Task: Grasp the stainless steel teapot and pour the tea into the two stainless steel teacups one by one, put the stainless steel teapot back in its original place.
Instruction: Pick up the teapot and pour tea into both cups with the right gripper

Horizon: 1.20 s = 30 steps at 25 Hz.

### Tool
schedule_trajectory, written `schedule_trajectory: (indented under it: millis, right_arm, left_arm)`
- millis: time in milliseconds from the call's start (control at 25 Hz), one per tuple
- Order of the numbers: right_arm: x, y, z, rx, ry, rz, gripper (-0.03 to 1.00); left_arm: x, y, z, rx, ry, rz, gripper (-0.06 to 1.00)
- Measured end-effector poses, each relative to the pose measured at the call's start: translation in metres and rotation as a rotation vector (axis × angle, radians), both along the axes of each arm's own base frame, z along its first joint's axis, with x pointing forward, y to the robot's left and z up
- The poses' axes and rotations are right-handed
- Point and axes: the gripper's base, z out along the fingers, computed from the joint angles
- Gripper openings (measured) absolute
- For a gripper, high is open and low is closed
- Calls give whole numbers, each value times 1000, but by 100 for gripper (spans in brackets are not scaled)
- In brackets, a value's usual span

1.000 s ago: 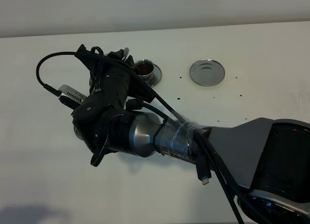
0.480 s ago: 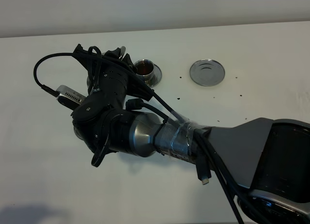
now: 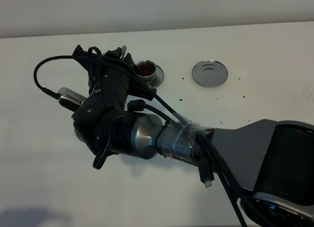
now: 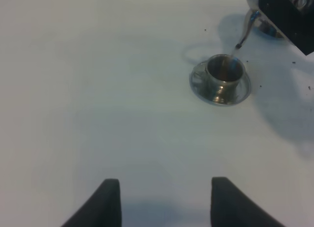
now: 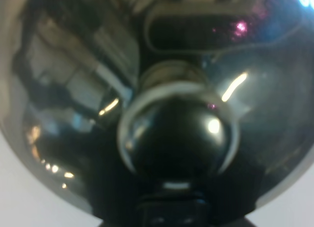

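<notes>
The left gripper hangs spread over the table, holding nothing, well apart from the work. The risk sits at the cup. A thin stream falls from the spout and lands inside near the rim on the pot's side, so a small wobble or extra tilt of the pot would likely put tea on the saucer or the table. How full the cup is I cannot tell, so overflow is a risk too. The right gripper covers the pot. Its fingers are hidden, but the pot hangs tilted off the table, so I judge it clamped on the pot — a slip there would drop the lot. The right wrist view shows little beyond the knob. Further right, a dark-filled cup holds tea — whether it is the same cup I cannot tell. The disc has nothing on it, and the pot belongs there afterwards.
</notes>
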Motion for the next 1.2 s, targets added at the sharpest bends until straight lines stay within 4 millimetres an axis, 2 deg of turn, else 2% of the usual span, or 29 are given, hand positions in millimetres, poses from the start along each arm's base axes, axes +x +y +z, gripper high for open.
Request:
schedule_trajectory:
  millis: [1200]
  right_arm:
    - [1,2,3,-27,-39,34,18]
  left_arm:
    - [0,0,0,1,0,0,45]
